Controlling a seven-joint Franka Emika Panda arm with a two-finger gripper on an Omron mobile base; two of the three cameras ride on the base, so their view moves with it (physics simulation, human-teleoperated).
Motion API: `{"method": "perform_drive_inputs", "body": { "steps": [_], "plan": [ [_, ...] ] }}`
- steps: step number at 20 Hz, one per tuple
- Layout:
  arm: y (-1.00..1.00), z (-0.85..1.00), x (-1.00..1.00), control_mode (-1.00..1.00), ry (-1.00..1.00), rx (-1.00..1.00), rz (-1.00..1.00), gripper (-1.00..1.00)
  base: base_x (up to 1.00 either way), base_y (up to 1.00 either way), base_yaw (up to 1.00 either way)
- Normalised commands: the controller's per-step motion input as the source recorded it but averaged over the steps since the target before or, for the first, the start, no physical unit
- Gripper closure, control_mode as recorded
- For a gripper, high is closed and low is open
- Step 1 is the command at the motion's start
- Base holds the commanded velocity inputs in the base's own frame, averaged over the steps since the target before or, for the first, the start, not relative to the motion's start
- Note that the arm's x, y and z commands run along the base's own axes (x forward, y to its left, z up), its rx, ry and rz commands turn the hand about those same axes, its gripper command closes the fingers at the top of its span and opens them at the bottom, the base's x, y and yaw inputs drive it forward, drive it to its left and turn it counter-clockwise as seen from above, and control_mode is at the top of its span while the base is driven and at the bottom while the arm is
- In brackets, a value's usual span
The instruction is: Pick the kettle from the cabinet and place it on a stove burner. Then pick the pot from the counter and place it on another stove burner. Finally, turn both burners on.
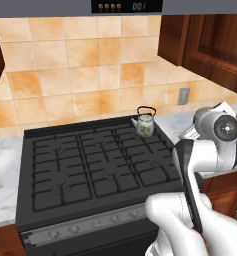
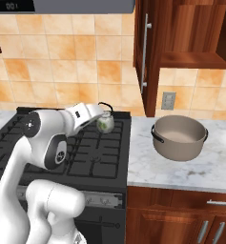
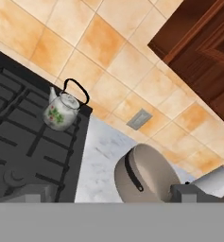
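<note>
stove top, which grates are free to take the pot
Only the back right grate is taken, by the kettle. The other grates of the range are bare: front right, middle, whole left side. The pot sits on the counter right of the range.

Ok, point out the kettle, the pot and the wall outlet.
kettle point(image 1: 145, 126): left base view, on its printed body.
pot point(image 2: 179, 143): right base view, on its outer side wall.
wall outlet point(image 2: 168, 100): right base view, on its grey faceplate.
</note>
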Motion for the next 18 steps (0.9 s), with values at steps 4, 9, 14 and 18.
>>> {"method": "perform_drive_inputs", "body": {
  "steps": [4,9,14,18],
  "plan": [
    [0.0,0.08,-0.48,-1.0,0.01,0.0,-0.05,-1.0,0.0,0.0,0.0],
    [0.0,0.02,-0.53,-1.0,0.0,0.0,-0.05,-1.0,0.0,0.0,0.0],
    [0.0,0.0,-0.47,-1.0,0.0,0.0,-0.03,-1.0,0.0,0.0,0.0],
    [0.0,0.0,-0.29,-1.0,0.01,0.0,0.0,-1.0,0.0,0.0,0.0]
  ]
}}
